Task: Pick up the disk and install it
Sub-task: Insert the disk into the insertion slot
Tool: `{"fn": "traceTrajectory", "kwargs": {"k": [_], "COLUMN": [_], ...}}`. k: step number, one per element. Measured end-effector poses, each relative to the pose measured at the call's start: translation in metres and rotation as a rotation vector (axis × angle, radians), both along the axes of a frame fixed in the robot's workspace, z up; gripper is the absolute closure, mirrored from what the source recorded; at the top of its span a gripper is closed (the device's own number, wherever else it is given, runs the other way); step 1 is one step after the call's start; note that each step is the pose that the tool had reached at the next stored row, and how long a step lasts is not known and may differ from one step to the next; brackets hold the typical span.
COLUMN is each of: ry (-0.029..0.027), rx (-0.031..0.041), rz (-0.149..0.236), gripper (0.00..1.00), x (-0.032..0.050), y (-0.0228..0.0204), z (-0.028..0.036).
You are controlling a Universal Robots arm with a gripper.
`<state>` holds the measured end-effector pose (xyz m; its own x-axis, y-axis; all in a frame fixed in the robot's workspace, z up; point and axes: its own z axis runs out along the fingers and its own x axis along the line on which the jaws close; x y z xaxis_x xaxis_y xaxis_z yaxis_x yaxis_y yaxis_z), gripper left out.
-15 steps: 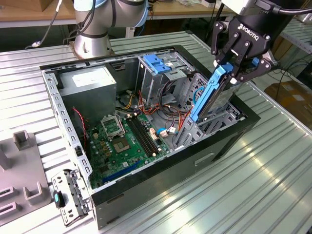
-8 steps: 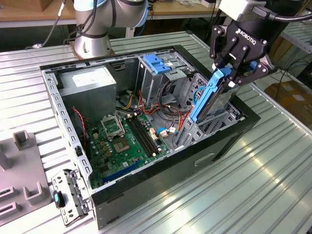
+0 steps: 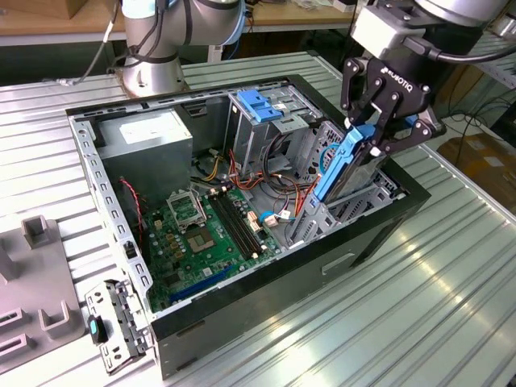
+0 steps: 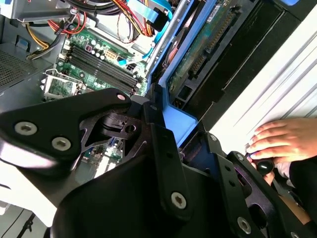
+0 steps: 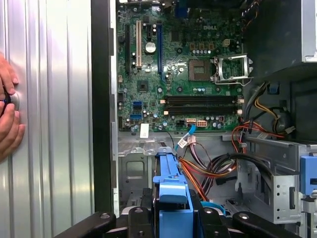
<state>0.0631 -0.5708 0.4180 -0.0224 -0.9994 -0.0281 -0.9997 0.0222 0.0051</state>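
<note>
My black gripper (image 3: 377, 133) is shut on the disk (image 3: 345, 165), a silver drive with blue side rails. It holds the disk tilted on edge over the metal drive bay (image 3: 334, 214) at the exterior view's right end of the open computer case (image 3: 266, 284). The disk's lower end is down among the bay's brackets. In the first wrist view the blue rail (image 5: 171, 191) runs out from between my fingers (image 5: 141, 220) toward the motherboard. In the second wrist view the disk's green circuit-board side (image 4: 205, 47) and a blue rail end (image 4: 177, 121) show past my fingers (image 4: 163, 148).
Inside the case are a green motherboard (image 3: 201, 234), a grey power supply (image 3: 149, 137), bundled cables (image 3: 278, 181) and a cage with a blue bracket (image 3: 262, 105). A person's hand (image 4: 285, 141) rests on the ribbed metal table (image 5: 49, 148) beside the case. Grey fixtures (image 3: 32, 274) lie at the exterior view's left.
</note>
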Motion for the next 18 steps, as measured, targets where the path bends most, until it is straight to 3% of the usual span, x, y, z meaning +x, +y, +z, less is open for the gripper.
{"fn": "traceTrajectory", "kwargs": {"k": [18], "ry": [0.0000], "rx": [0.0001], "rz": [0.000], "gripper": [0.63], "x": [0.0000], "y": [-0.0003], "z": [-0.0378]}}
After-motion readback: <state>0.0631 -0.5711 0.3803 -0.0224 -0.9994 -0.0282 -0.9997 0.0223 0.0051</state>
